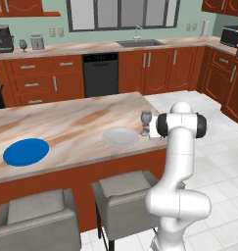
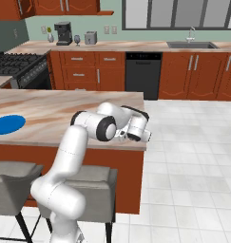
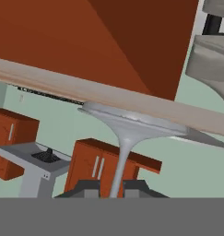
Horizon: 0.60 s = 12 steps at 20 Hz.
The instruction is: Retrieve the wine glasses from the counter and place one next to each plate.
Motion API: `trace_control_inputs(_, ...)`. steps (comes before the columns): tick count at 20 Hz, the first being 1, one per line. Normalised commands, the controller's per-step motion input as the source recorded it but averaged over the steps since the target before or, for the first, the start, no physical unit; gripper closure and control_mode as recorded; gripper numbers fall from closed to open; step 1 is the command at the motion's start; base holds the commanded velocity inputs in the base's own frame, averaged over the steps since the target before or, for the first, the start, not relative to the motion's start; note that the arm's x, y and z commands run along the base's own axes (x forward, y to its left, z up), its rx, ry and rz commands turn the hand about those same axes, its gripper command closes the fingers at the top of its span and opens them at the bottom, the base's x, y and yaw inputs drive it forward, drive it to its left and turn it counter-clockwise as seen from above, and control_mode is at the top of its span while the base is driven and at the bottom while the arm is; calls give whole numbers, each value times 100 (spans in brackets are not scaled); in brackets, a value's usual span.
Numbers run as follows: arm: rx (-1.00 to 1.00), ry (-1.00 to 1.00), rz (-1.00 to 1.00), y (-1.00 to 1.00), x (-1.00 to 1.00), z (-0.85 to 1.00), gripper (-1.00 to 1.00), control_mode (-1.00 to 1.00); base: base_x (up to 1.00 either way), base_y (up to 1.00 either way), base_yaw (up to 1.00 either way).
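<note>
Wine glass (image 1: 146, 122) upright beside grey-white plate (image 1: 120, 136), blue plate (image 1: 26, 151) far left, fingers' (image 3: 112, 192) spread unclear.

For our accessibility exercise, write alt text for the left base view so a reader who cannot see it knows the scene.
A white robot arm reaches to a wine glass standing on the marbled bar just right of a pale grey-white plate. A bright blue plate lies far left, and a second wine glass stands on the back counter.

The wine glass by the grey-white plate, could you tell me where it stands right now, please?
In the left base view the wine glass stands upright on the bar, just right of the grey-white plate, near the bar's right end.
</note>
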Motion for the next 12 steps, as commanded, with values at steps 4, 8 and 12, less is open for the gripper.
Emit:
trace_control_inputs(4,0,-1,0,-7,1,0,-100,-100,0,0,0)
trace_control_inputs(8,0,0,0,-10,0,1,-100,-100,0,0,0)
trace_control_inputs(12,0,6,-3,-30,-4,6,-100,-100,0,0,0)
